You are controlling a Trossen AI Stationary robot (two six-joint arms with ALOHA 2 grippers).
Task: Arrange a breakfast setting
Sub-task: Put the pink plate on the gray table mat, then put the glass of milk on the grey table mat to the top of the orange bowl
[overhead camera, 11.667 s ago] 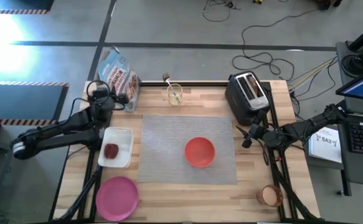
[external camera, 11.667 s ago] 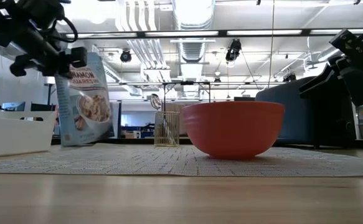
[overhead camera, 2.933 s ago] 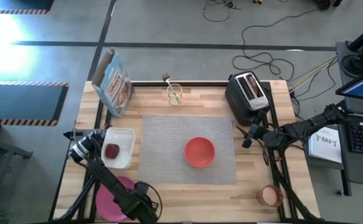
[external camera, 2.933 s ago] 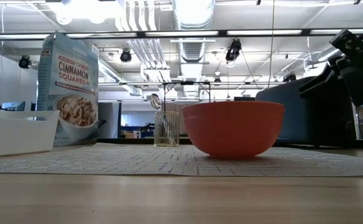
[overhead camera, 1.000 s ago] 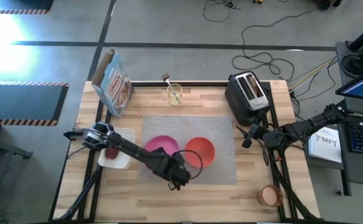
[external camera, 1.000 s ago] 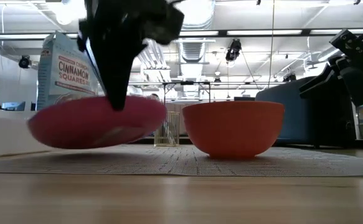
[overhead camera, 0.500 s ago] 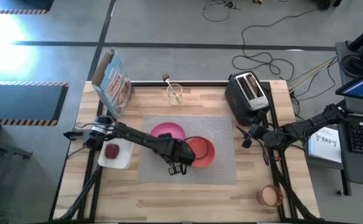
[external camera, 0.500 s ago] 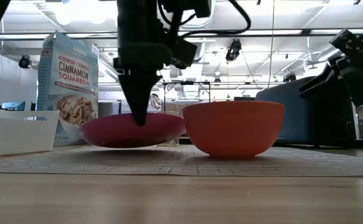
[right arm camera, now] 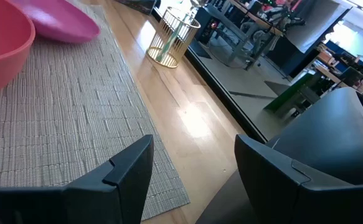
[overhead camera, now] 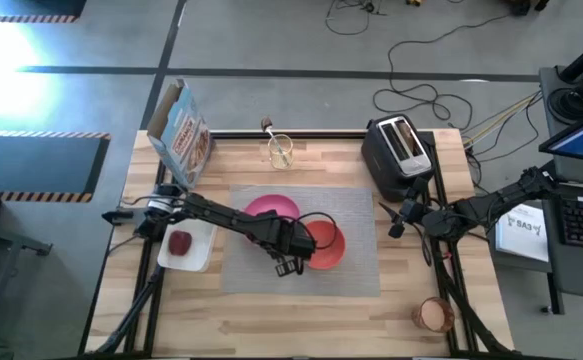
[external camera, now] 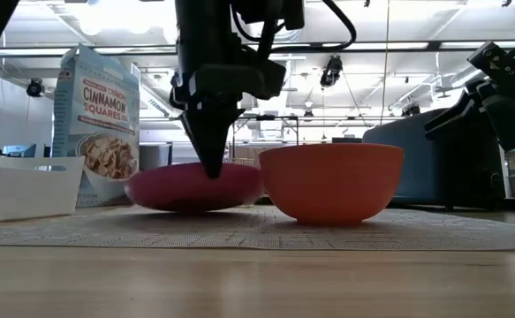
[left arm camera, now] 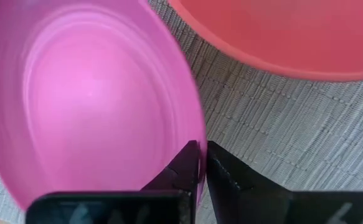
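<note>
A round pink plate (overhead camera: 267,211) is held tilted over the grey woven placemat (overhead camera: 356,215), left of the red-orange bowl (overhead camera: 325,245) and close beside it. My left gripper (left arm camera: 201,163) points down at the plate's near right rim and is shut on it. In the low view the plate (external camera: 191,188) is held tilted over the mat beside the bowl (external camera: 332,181). At the table's right edge my right gripper (right arm camera: 193,168) waits open, holding nothing. A small dark-red fruit (overhead camera: 179,243) lies in the white tray (overhead camera: 203,215). My left gripper pinches the plate's rim (left arm camera: 192,127) on the side next to the bowl, one finger (left arm camera: 184,165) inside the plate and one outside. The fingers come from above, pointing down. The plate's underside is tilted up from the placemat.
A black toaster (overhead camera: 401,150) stands at the far right. A cereal box (overhead camera: 181,130) stands at the far left corner. A wire holder (overhead camera: 281,151) with a spoon is at the far edge. A small orange-tinted cup (overhead camera: 433,315) sits near the right front corner.
My left gripper has carried the pink plate toward the table's far edge and a little right, and has lowered it. The plate, lifted and tilted a second ago, is still held tilted over the placemat beside the bowl. The gripper stays shut on its rim.
</note>
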